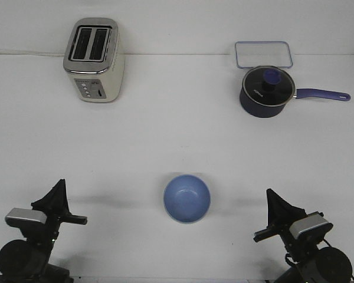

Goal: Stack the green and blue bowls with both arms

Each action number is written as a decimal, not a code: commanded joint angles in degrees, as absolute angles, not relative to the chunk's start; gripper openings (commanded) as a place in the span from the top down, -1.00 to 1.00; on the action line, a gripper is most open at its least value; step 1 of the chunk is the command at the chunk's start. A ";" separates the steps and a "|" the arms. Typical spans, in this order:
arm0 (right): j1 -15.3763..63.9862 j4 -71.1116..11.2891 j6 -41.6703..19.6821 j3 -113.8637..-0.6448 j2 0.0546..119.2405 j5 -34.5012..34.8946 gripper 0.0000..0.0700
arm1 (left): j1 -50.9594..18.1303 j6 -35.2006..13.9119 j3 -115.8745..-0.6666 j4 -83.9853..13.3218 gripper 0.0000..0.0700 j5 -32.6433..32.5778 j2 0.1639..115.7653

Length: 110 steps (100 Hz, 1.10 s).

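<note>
The light blue bowl [187, 198] sits upright on the white table, in the middle near the front. A thin pale edge shows along its lower rim; I cannot tell whether that is the green bowl beneath it. No separate green bowl is in view. My left gripper [60, 187] is at the front left, well to the left of the bowl, its fingers together in one point and holding nothing. My right gripper [271, 197] is at the front right, apart from the bowl, its fingers also together and empty.
A cream toaster [95, 59] stands at the back left. A dark navy saucepan [266, 91] with a glass lid and a long handle pointing right stands at the back right. A clear rectangular container [264, 54] lies behind it.
</note>
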<state>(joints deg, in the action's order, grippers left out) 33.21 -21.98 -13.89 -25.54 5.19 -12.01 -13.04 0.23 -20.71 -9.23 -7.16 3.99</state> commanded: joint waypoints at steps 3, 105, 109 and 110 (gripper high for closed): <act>33.56 -21.45 -13.56 -25.61 5.23 -12.03 1.00 | -9.80 1.13 -17.69 -4.58 0.96 -2.68 2.72; 33.56 -20.99 -13.56 -25.61 5.23 -12.03 1.00 | -6.87 1.72 -0.80 11.90 0.96 -1.45 0.19; 33.56 -21.02 -13.56 -25.61 5.23 -12.03 1.00 | -6.87 1.72 -0.80 11.94 0.96 -1.45 0.19; 33.56 -21.02 -13.56 -25.61 5.23 -12.05 1.00 | -6.87 1.72 -0.80 11.94 0.96 -1.45 0.19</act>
<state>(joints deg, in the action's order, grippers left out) 33.21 -21.56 -13.89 -25.54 5.19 -12.03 -6.87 2.00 -1.87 11.18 -1.48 0.27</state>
